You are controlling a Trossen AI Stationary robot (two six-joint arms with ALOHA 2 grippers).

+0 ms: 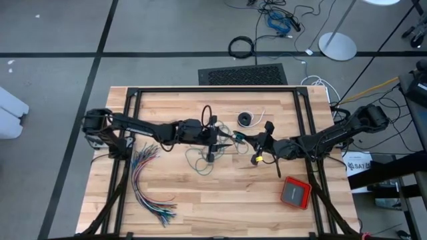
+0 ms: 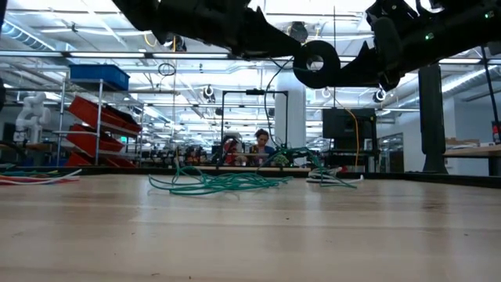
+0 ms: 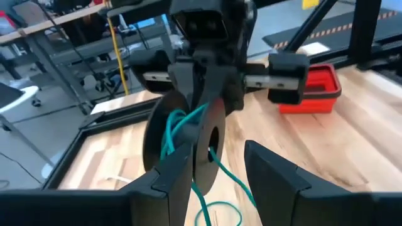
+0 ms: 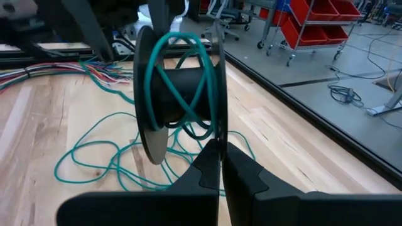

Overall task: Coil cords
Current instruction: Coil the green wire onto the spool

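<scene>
Wooden table (image 1: 167, 200): right gripper (image 4: 221, 164), clenched on a black spool (image 4: 179, 91), holds it above the table; few green cord (image 4: 94, 157) turns wound, most lies loose below; left gripper (image 3: 217, 172) open beside the spool.

Pale planked wooden table (image 1: 200, 200), smooth, faintly satin; matt black plastic spool (image 4: 182, 94); glossy teal-green cord (image 4: 94, 150)

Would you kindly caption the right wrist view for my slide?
Right gripper, fingers shut on a black spool's rim, holds it above loose teal cord on the wooden table.
</scene>
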